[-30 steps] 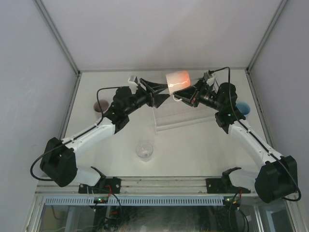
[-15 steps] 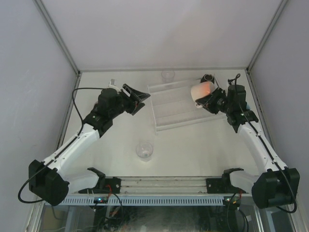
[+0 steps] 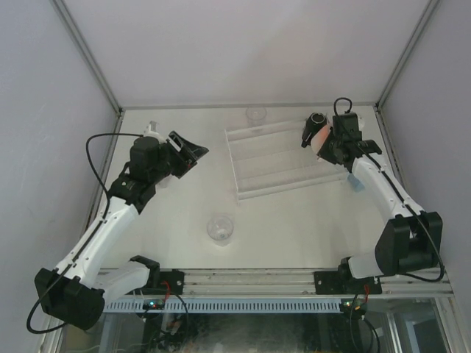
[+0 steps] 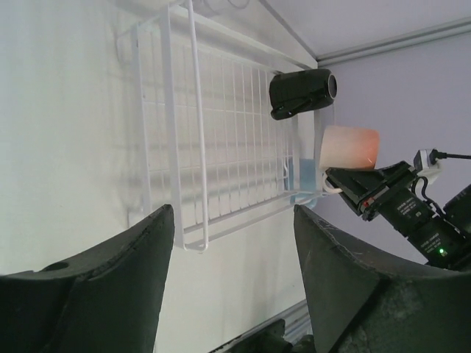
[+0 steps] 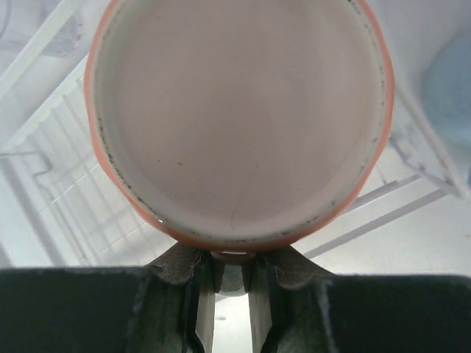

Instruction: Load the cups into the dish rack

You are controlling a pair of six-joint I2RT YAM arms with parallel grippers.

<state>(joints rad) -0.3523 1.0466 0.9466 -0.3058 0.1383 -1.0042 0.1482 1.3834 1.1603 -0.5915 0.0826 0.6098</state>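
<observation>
The dish rack (image 3: 280, 158) is a pale see-through grid tray at the table's far middle. My right gripper (image 3: 324, 145) is shut on the handle of the peach-pink mug (image 5: 239, 118), held at the rack's far right corner. The mug's base faces the wrist camera. The left wrist view shows it (image 4: 349, 147) just below the black mug (image 4: 302, 92), which stands upside down in that corner. My left gripper (image 3: 188, 153) is open and empty left of the rack. One glass tumbler (image 3: 220, 228) stands near the front, another (image 3: 255, 114) behind the rack. The mauve mug is hidden.
A light blue cup (image 3: 355, 182) sits right of the rack, partly under my right arm, and shows in the right wrist view (image 5: 449, 95). The enclosure walls stand close behind and beside the table.
My right gripper has carried the peach-pink mug from above the rack's far middle to its far right corner. My left arm has drawn back left, away from the rack.
</observation>
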